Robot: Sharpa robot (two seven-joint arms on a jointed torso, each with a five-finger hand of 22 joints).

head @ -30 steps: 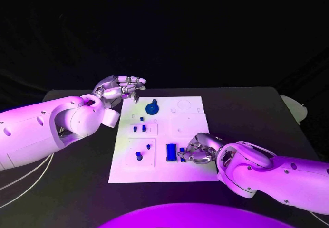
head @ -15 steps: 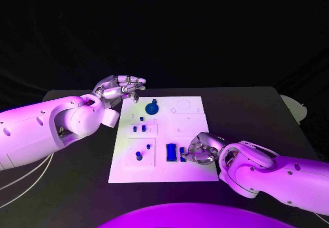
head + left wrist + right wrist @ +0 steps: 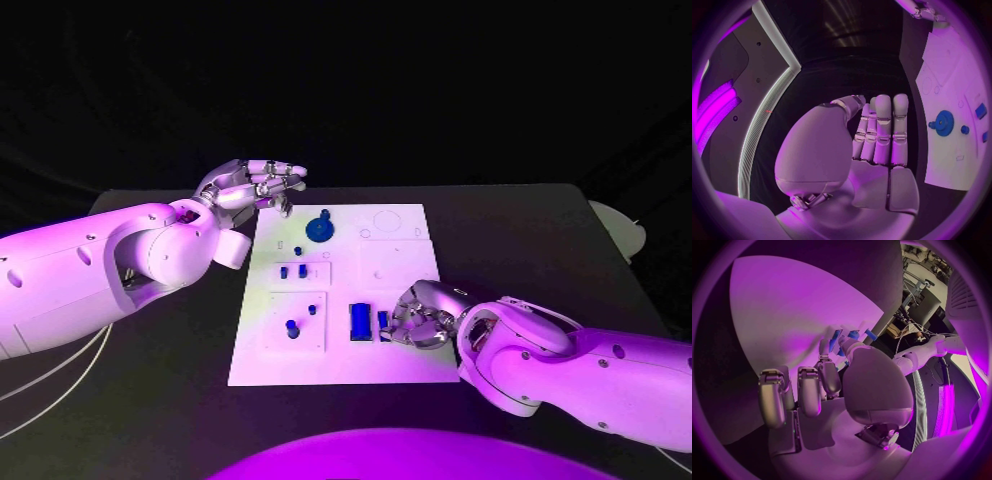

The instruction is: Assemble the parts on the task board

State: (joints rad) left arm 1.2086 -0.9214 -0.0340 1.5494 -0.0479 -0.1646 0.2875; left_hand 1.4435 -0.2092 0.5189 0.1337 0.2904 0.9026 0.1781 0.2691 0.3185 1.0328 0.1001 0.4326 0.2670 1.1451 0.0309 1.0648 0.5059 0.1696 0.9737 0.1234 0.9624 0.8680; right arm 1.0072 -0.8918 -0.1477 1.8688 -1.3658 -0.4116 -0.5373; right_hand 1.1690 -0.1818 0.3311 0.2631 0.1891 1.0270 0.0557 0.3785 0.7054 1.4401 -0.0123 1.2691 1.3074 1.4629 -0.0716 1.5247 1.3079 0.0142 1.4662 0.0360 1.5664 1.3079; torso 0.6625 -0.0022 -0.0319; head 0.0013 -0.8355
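Since a second ago the right hand (image 3: 414,320) is showing almost no travel: it is staying at the near right part of the task board (image 3: 411,225), with only a slight shuffle of the wrist; the left hand (image 3: 257,184) and all parts are lying where they were.

The board is lying flat mid-table (image 3: 548,215). A blue gear-shaped part (image 3: 320,228) is sitting in its far half, a small blue knob (image 3: 299,250) just nearer than it. Two small blue pieces (image 3: 294,270) are standing side by side in a shallow rectangular recess on the left half. In the recess nearer still, a blue peg (image 3: 293,328) is standing with a smaller one just beside it. A blue rectangular block (image 3: 359,319) is lying near the front edge, just beside the right hand.

The right hand is held up over the board, fingers curled in; a small blue part (image 3: 384,322) is in view beside its fingertips, and in the right wrist view blue pieces (image 3: 852,334) are showing at the tips, but whether it is gripping one I cannot tell.

The left hand is hovering off the board's far left corner, fingers straight and close together (image 3: 882,132), holding nothing
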